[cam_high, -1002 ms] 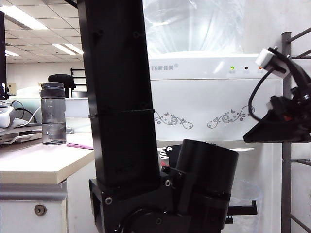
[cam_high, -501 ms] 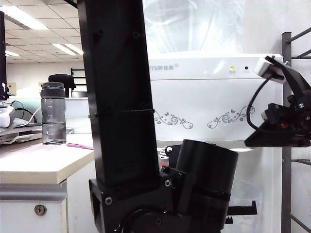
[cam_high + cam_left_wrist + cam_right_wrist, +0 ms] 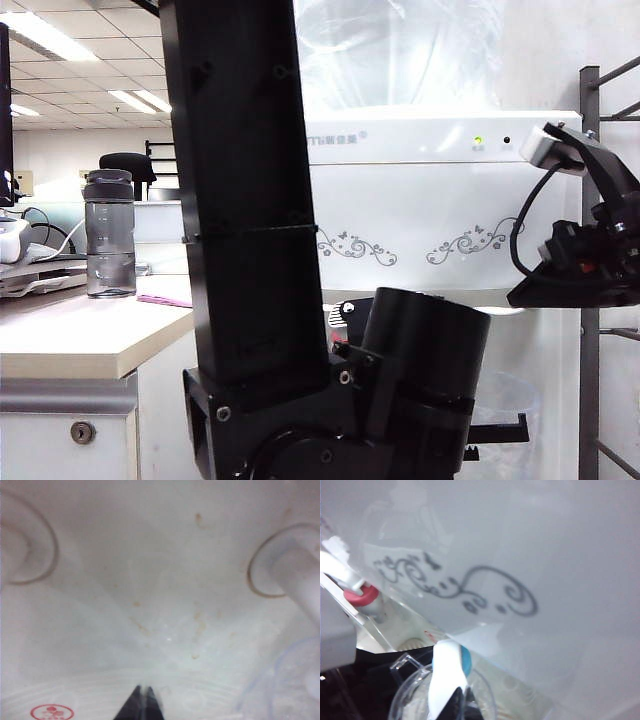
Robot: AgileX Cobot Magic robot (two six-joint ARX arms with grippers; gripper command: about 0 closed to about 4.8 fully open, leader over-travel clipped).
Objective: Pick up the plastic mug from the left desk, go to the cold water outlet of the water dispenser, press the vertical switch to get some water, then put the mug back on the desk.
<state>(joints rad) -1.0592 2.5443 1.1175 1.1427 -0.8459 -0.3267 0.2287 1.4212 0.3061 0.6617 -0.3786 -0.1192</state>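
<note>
Right gripper (image 3: 459,700), fingertips together, is touching the blue-collared switch (image 3: 448,672) above the mug (image 3: 415,695); left gripper (image 3: 142,697) is sitting closed inside the dispenser (image 3: 165,600) recess.

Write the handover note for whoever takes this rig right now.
Left claw: shut, in the recess of the water dispenser; whether it grips the plastic mug is unclear.
Right claw: tips together, close to the vertical switch.
Mug: off the left desk, under the cold water outlet.
Done: mug fetched and brought under the tap.
Left: press the switch, fill, return the mug to the desk.
</note>
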